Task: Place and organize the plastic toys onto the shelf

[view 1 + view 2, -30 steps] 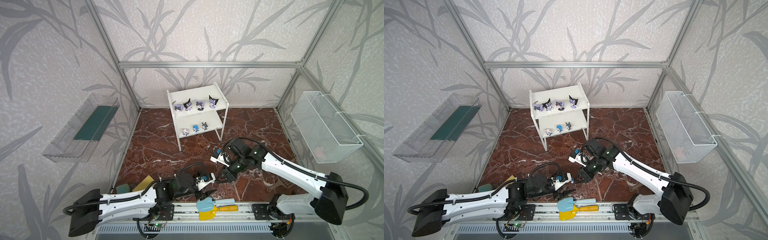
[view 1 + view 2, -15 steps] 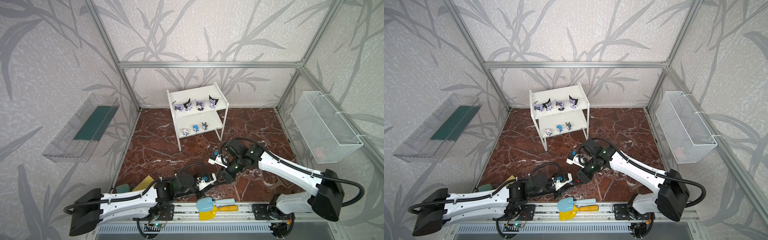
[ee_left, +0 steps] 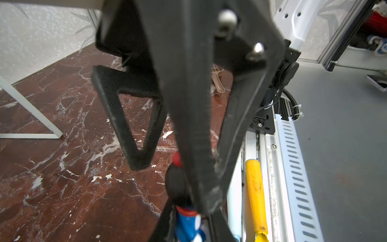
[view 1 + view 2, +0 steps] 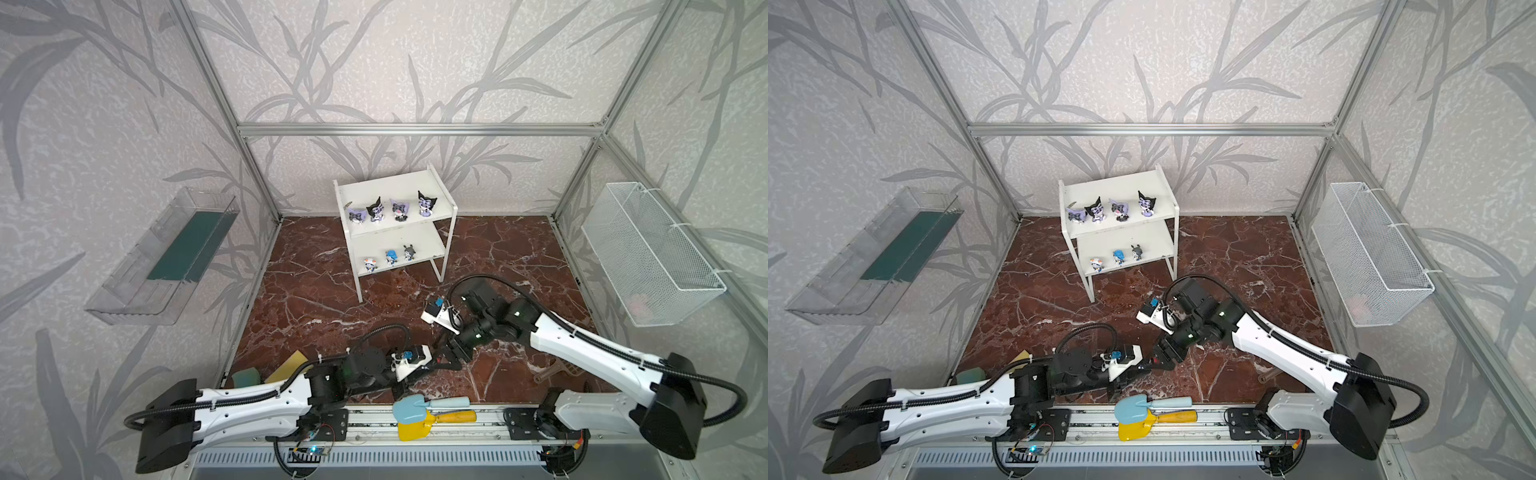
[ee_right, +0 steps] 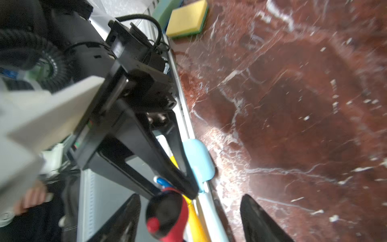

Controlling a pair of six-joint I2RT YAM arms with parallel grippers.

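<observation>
Red figurine (image 5: 165, 212) clamped in left gripper (image 5: 172, 192).

In the right wrist view the right gripper (image 5: 190, 198) shows only blurred fingers (image 5: 259, 222), cut off at the edge. Between them the red-and-black figurine (image 5: 165, 213) runs off that edge, its body hidden inside the left gripper (image 5: 173, 191). In both top views it is too small to tell.
</observation>
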